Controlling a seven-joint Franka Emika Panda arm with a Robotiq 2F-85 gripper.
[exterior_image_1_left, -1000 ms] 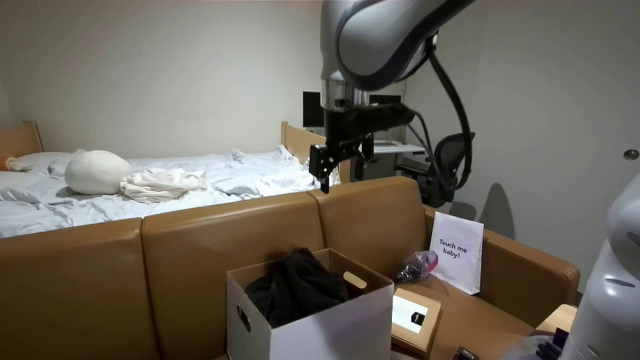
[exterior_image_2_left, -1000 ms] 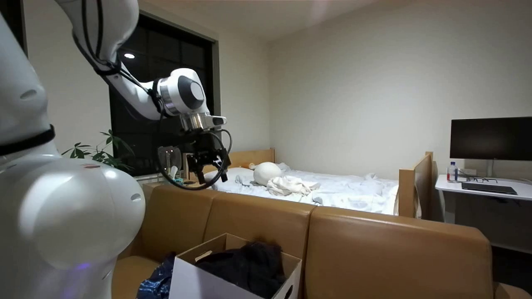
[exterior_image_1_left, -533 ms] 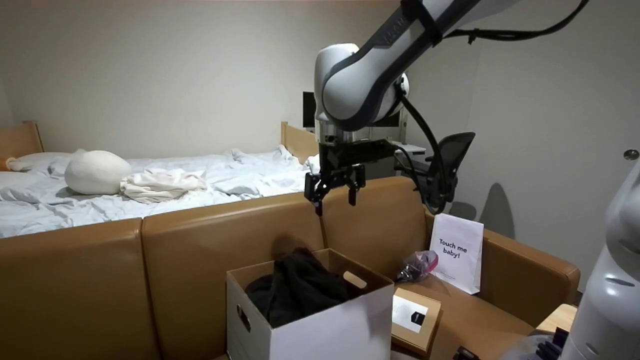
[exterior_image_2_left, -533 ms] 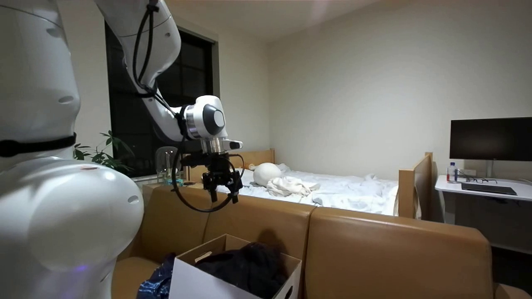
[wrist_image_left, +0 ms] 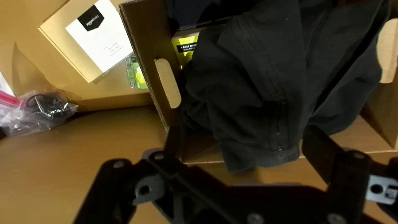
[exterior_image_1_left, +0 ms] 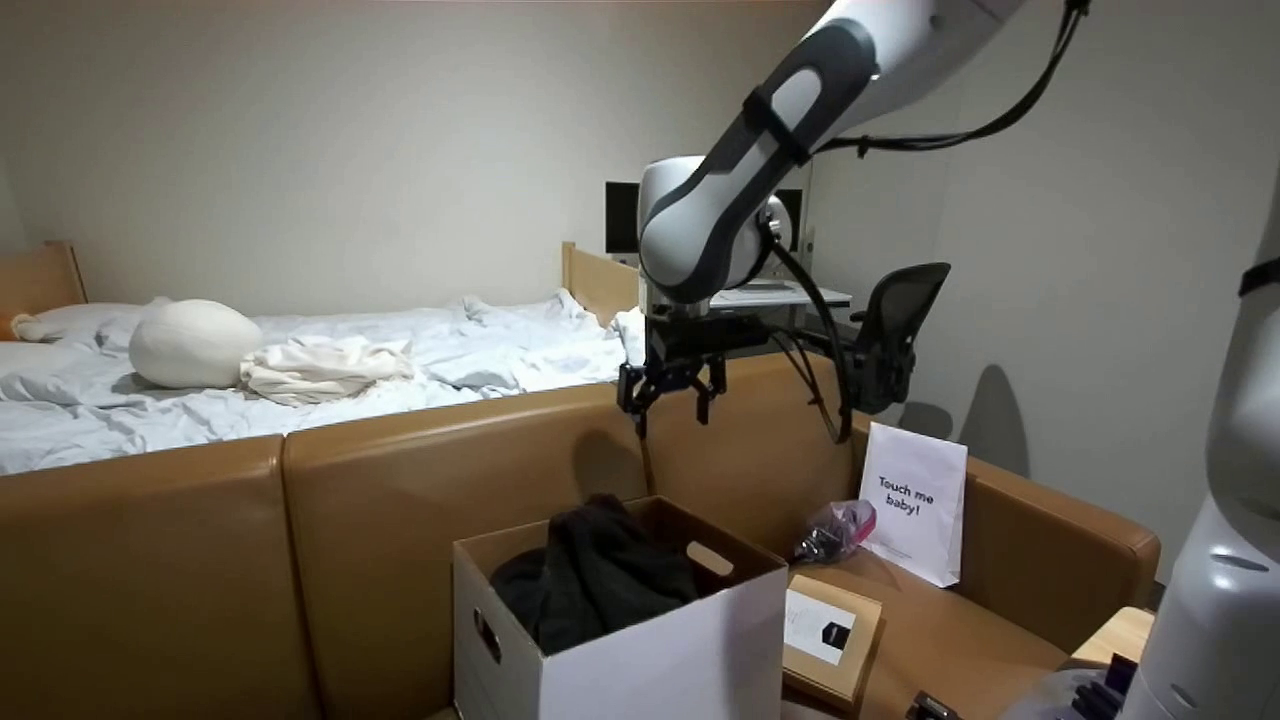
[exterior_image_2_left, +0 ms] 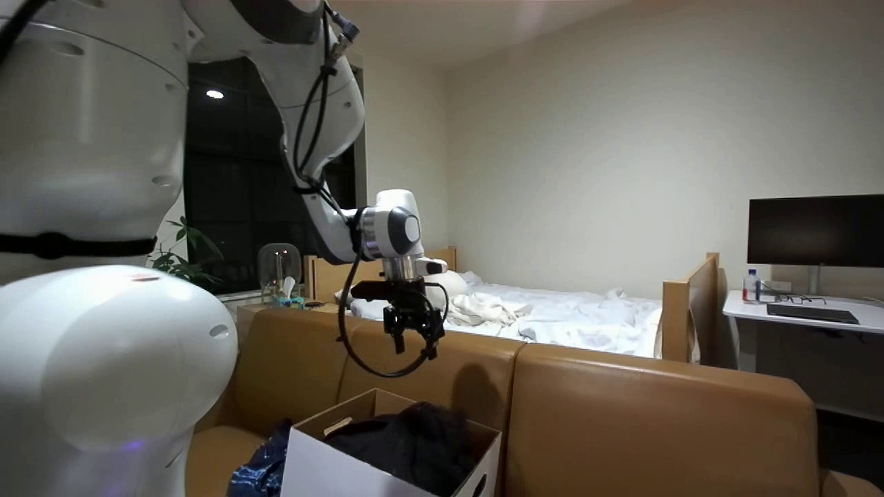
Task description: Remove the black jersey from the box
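Observation:
The black jersey (exterior_image_1_left: 600, 585) lies bunched in the open white cardboard box (exterior_image_1_left: 660, 665); it also shows in an exterior view (exterior_image_2_left: 414, 442). In the wrist view the jersey (wrist_image_left: 264, 77) fills most of the box (wrist_image_left: 144, 46), and its zipped hem hangs over the near rim. My gripper (exterior_image_1_left: 672, 418) is open and empty above the box, towards the sofa back, apart from the jersey. It also hangs above the box in an exterior view (exterior_image_2_left: 416, 348). In the wrist view its fingers (wrist_image_left: 242, 135) stand wide apart, either side of the hem.
A brown sofa (exterior_image_1_left: 460, 450) bears the box, with its backrest close behind. Beside the box are a flat carton (exterior_image_1_left: 830, 640), a plastic bag (exterior_image_1_left: 835, 532) and a white paper bag (exterior_image_1_left: 912, 505). A yellow-green item (wrist_image_left: 186, 46) shows inside the box.
My gripper has come down over the sofa and moved across towards the box, staying open. It moved right and down in an exterior view. Jersey and box have not moved.

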